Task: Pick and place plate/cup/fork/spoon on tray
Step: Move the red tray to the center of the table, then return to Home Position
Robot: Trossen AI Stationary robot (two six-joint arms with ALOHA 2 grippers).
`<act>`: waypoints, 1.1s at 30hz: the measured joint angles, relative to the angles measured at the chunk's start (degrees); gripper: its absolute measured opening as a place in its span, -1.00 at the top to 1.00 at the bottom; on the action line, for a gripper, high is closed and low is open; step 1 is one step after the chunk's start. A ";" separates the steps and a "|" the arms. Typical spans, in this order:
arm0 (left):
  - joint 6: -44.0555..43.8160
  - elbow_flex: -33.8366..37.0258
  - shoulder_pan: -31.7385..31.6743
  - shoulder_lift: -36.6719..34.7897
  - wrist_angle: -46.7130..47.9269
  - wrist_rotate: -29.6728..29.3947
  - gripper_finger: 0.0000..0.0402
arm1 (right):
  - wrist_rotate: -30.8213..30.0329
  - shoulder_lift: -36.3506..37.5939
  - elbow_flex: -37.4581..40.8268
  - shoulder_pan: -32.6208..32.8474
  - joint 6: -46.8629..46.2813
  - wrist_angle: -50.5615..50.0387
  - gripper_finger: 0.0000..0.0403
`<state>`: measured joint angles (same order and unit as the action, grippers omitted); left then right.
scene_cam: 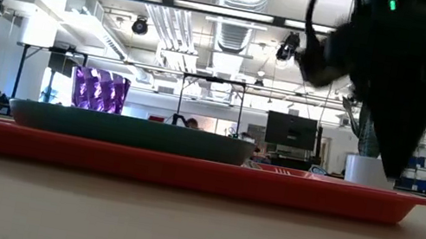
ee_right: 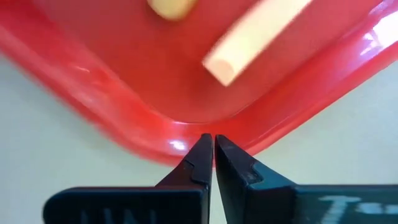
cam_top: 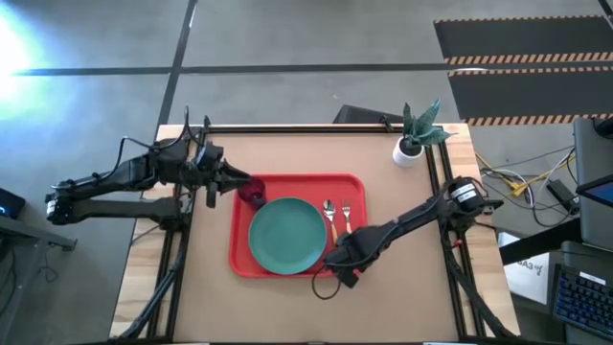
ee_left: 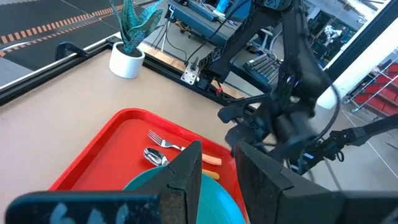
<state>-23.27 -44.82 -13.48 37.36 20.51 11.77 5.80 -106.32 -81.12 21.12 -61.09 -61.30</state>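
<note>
The red tray point(cam_top: 239, 261) lies mid-table and carries the teal plate point(cam_top: 287, 235), the purple cup point(cam_top: 252, 195) at its far left corner, and the spoon point(cam_top: 329, 212) and fork point(cam_top: 347, 212) on its right part. My left gripper point(cam_top: 238, 184) is open and empty, just left of the cup and above it; its wrist view point(ee_left: 217, 180) looks over the plate point(ee_left: 217, 202), spoon point(ee_left: 155, 157) and fork point(ee_left: 163, 143). My right gripper point(cam_top: 343, 268) is shut at the tray's near right corner point(ee_right: 186, 134), with the two orange-tan handles point(ee_right: 249, 43) just beyond. My right gripper's shut fingertips point(ee_right: 200, 155) stand at the rim of the tray's near right corner, slanting down from the near right side. I cannot tell whether they touch the rim. My left gripper touches nothing.
A white pot with a green plant point(cam_top: 414, 144) stands at the table's far right corner. In the low view the cup point(scene_cam: 99, 91) stands upright behind the plate point(scene_cam: 132, 130) on the tray point(scene_cam: 186, 170). Bare tabletop lies in front of the tray and to its right.
</note>
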 joint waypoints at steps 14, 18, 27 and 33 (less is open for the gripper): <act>2.91 -0.10 0.00 -0.53 0.02 0.00 0.60 | -31.41 15.17 -7.61 -0.02 5.25 6.95 0.96; 4.49 -0.20 0.00 -2.44 0.10 0.19 0.60 | -38.28 19.95 -7.36 -0.02 12.96 12.00 0.96; 7.61 -0.14 0.00 -9.92 9.96 0.25 0.60 | -45.17 26.65 -6.98 -0.24 27.40 17.70 0.96; 11.69 -0.02 0.00 -14.27 13.53 0.22 0.60 | -45.92 30.12 -6.73 -1.52 38.77 23.17 0.96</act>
<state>-11.58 -44.84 -13.47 23.10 34.04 11.99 -40.12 -76.20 -87.85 19.61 -22.32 -38.13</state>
